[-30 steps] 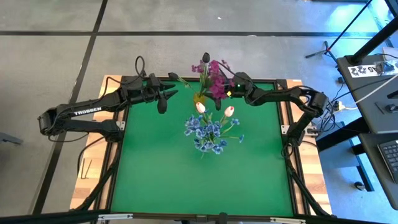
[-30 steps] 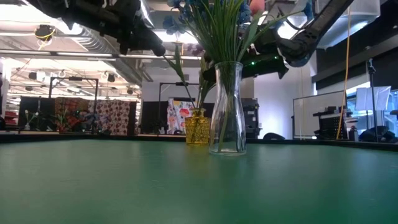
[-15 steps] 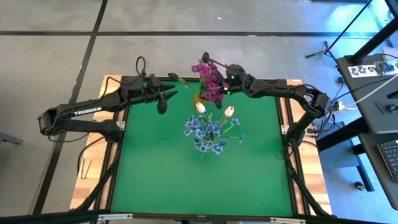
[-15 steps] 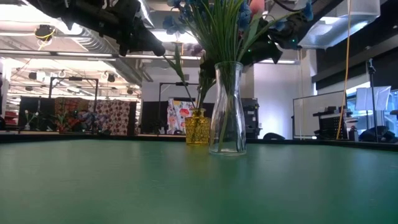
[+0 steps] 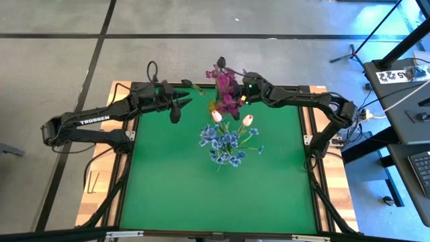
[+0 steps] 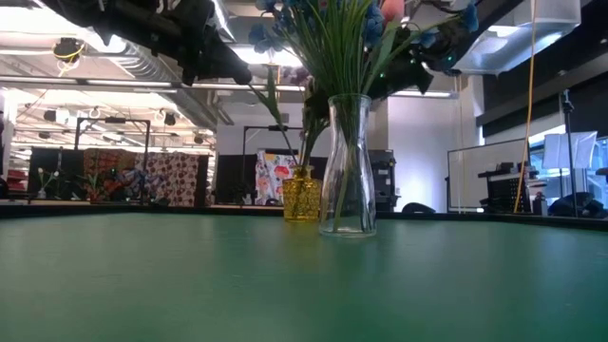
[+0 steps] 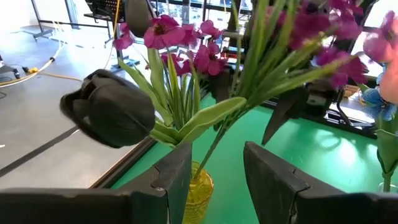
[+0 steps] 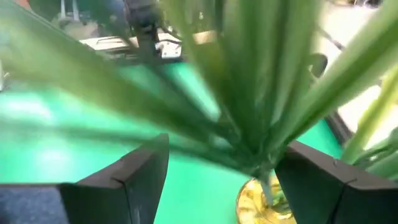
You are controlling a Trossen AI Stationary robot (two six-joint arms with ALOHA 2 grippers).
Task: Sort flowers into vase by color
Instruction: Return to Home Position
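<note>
Magenta sprays and a dark tulip bud stand in the yellow vase at the far edge of the green table. Blue sprays and white-pink tulips are in the clear vase, mid-table. Right gripper: fingers spread, green stems between them. Left gripper: spread, beside the yellow vase.

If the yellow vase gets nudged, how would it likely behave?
Probably tippy: the yellow vase is short and narrow, yet tall magenta flowers spread well above it. Likely slides easily on the smooth green table.
</note>
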